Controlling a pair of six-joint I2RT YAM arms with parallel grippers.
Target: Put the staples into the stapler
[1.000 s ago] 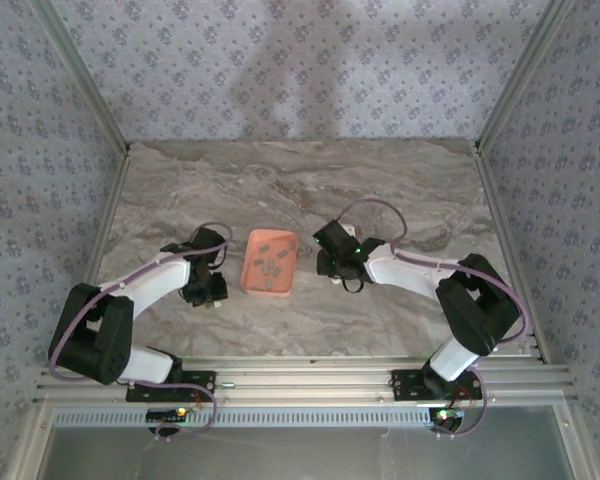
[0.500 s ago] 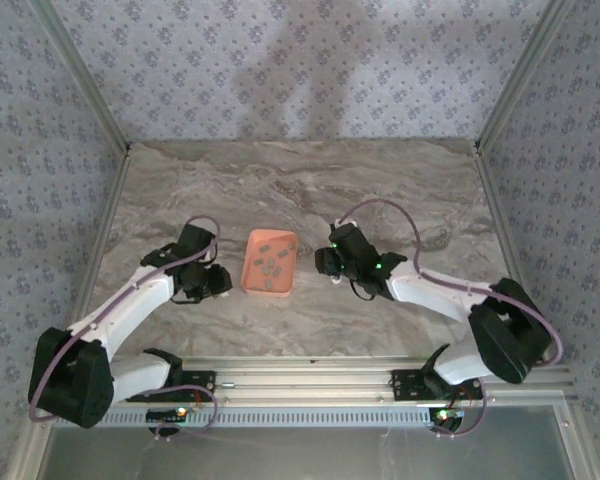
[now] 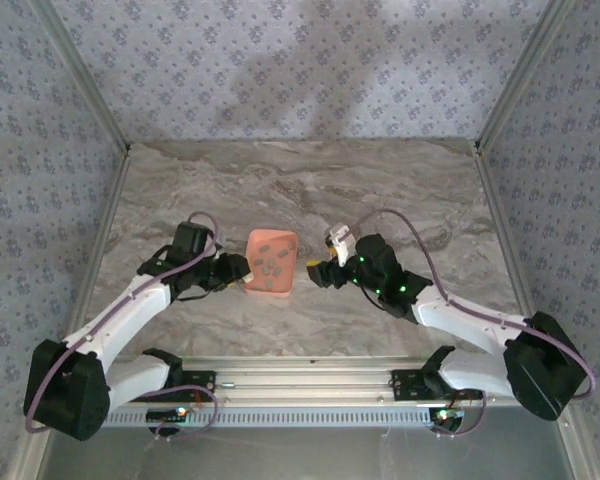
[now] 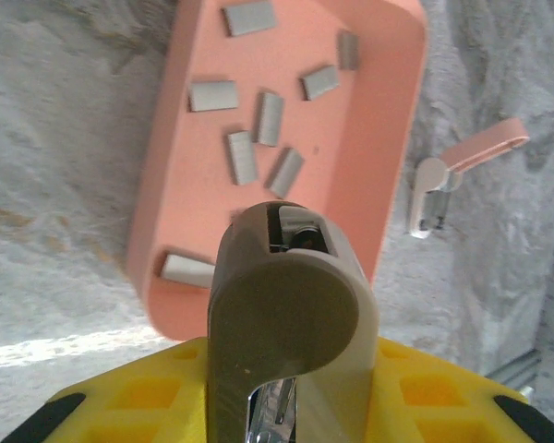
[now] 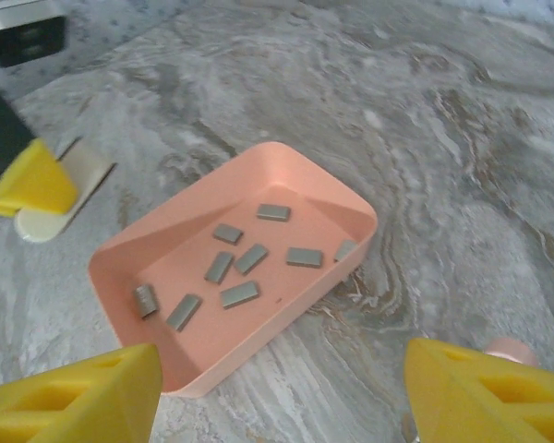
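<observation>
Short dull-grey staples (image 5: 250, 257) lie scattered flat in salmon-pink tray (image 5: 180, 226); left gripper (image 4: 286, 392) clamps tan mini stapler (image 4: 282, 305); right gripper (image 5: 277, 388) gapes wide, holding nothing.

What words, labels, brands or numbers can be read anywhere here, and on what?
None can be read. The pink tray, the grey staples, the tan stapler and the patterned walls carry no legible word, number or logo in these views.
</observation>
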